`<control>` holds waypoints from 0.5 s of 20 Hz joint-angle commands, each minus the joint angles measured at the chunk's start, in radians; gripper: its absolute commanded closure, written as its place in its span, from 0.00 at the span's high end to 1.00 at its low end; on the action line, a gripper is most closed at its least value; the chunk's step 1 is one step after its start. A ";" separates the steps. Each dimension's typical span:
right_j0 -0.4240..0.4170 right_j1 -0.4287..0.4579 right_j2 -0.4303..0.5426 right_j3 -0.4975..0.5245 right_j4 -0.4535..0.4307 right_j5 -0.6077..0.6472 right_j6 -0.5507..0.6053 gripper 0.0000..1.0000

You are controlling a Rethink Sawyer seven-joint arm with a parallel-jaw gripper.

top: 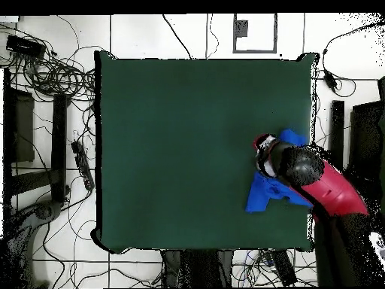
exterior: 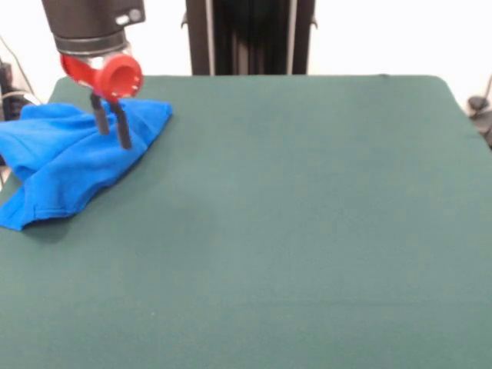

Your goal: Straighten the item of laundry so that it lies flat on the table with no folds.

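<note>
- One shirt (exterior: 73, 161), bright blue, lies bunched at the left side of the table (exterior: 292, 231) in the front view, close to the far left corner.
- In that view its cloth is rumpled in several folds: a narrow end points toward the near left edge, and a broader lobe lies at the upper right of the heap.
- The left part of the shirt reaches the table's left edge, and whether it hangs over cannot be told.
- One gripper (exterior: 112, 131) comes down over the shirt's upper right part; it has a red body and two dark fingers (exterior: 123, 131).
- The two fingers stand a little apart, with blue cloth showing between them, so the gripper is parted rather than pinched together; whether the tips touch the cloth cannot be told.
- One arm (exterior: 92, 23), dark at the wrist, carries the gripper from the top left of the front view.
- To the right of the shirt, the green table is bare cloth all the way across.
- From overhead, the single shirt (top: 267, 194) lies by the table's (top: 180, 150) right edge, toward the lower right corner, partly hidden under the red and black arm (top: 331, 188).
- Cables (top: 53, 71) lie tangled on the floor at the left of the table in the overhead view.
</note>
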 commanded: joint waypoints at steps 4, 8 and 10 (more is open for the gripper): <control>0.087 0.069 0.048 0.084 0.138 -0.060 0.272 1.00; 0.079 0.143 0.024 0.072 0.099 -0.097 0.203 1.00; 0.095 0.230 -0.020 0.026 0.056 -0.121 0.174 1.00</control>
